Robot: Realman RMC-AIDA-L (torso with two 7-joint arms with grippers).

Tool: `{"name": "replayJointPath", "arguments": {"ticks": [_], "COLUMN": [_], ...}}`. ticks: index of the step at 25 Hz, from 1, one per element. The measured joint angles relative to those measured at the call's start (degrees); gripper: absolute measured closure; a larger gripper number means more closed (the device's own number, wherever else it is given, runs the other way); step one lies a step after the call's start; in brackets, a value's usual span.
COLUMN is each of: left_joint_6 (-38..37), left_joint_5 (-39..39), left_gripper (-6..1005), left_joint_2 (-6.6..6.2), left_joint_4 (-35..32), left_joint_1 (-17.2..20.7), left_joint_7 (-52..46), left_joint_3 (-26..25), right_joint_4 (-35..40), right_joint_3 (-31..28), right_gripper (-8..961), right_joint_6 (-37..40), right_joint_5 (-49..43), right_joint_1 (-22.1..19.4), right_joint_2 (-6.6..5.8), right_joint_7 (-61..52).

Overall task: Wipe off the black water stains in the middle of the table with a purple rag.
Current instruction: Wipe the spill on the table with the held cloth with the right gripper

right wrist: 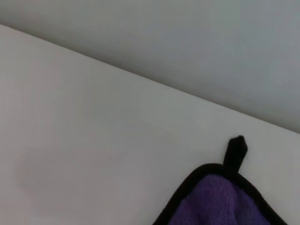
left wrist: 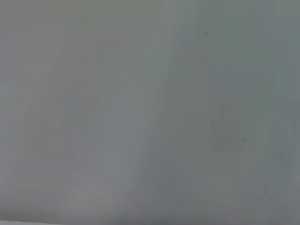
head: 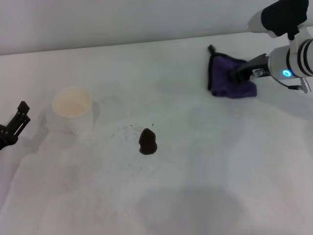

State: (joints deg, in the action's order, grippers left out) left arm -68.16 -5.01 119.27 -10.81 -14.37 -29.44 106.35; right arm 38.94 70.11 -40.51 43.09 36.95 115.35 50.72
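While the left gripper [head: 19,115] sits parked at the bench's left edge, raised and off to the left of the white paper cup [head: 73,108] without touching it, the right gripper [head: 240,72] is over at the far right, its dark fingers down on the purple rag [head: 230,76]. Can't tell if those fingers are actually clamped on the cloth or just resting on it; the tips sink into the folds. Left gripper fingers: can't tell apart or together either, only a black tip shows.

Rag is bunched up, not flat, on the bench [head: 195,186] near the far edge, black loop [head: 211,49] sticking out toward the back wall. Right wrist view shows one rag corner [right wrist: 220,201] with black edging and the loop [right wrist: 236,151] lying on the white surface.

Black water stains [head: 147,141]: dark blot about mid-bench, fine specks scattered on its left side, toward the cup. It's well apart from the rag, nearer the cup. Nothing is touching it.

Left wrist view is just plain grey-white surface.
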Motion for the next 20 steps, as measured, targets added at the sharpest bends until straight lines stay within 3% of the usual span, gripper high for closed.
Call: {"name": "replayJointPath", "arguments": {"ticks": [6,9,16,20], "left_joint_6": [-0.01,0.07,0.12,0.13], "left_joint_5": [0.00,0.00,0.00,0.00], "left_gripper": [128,128,127,127], "left_joint_2": [0.00,0.00,0.00,0.00], "left_joint_4": [0.00,0.07,0.09,0.09], "left_joint_1": [-0.02,-0.10,-0.42,-0.58], "left_joint_7": [0.00,0.00,0.00,-0.01], "left_joint_3": [0.00,0.00,0.12,0.19], "right_joint_4": [10.19,12.71,13.53,13.79], "right_joint_3": [0.53,3.47,19.04,30.49], "right_gripper": [858,858,857,857], "right_joint_6": [-13.55,-18.06,-18.91,-13.35], "right_joint_5": [13.96,20.07,29.50,35.35], "right_joint_1": [-5.74,-8.06,-9.38,-9.06], "right_joint_2": [0.14,0.26,0.42,0.60], "right_joint_7": [8.06,11.83,14.89,17.18]}}
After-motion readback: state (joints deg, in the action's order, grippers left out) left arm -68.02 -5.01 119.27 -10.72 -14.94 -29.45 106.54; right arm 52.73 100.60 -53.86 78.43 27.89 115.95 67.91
